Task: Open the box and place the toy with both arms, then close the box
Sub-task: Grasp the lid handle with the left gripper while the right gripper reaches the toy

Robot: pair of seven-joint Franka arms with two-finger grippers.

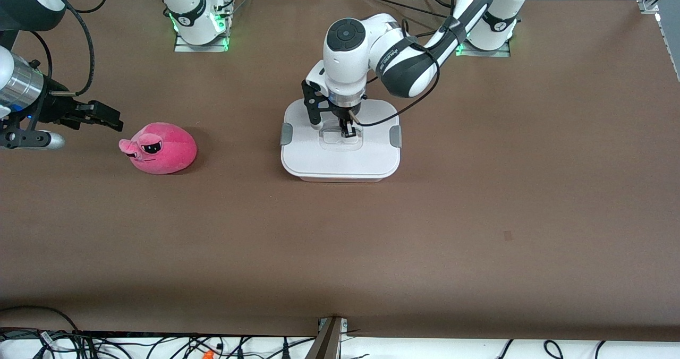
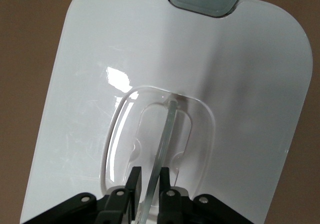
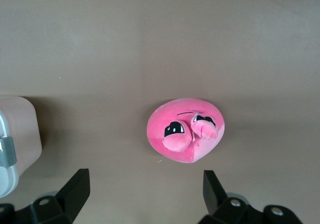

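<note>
Left claw (image 2: 147,186): pinched on box's (image 1: 340,154) thin clear handle (image 2: 167,134); slippery, rigid.
Right claw (image 3: 142,189): wide, over worktop (image 1: 478,215) near toy (image 1: 164,149); soft, light.

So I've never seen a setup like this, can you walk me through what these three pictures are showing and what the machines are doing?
These are two white robot arms bolted to a brown table, each ending in a black two-finger gripper. The wide picture comes from a high camera facing the robots; the other two come from small cameras on the arms' wrists, looking down past the fingers.

On the table lie a closed plastic box with a white lid and grey side clips, and a pink plush toy toward the right arm's end.

The left gripper is down on the box lid, its fingers closed around the clear handle set into the lid's recess, probably to lift the lid.

The right gripper is open, holds nothing and sits beside the toy, which its wrist camera sees ahead between the fingers.
</note>
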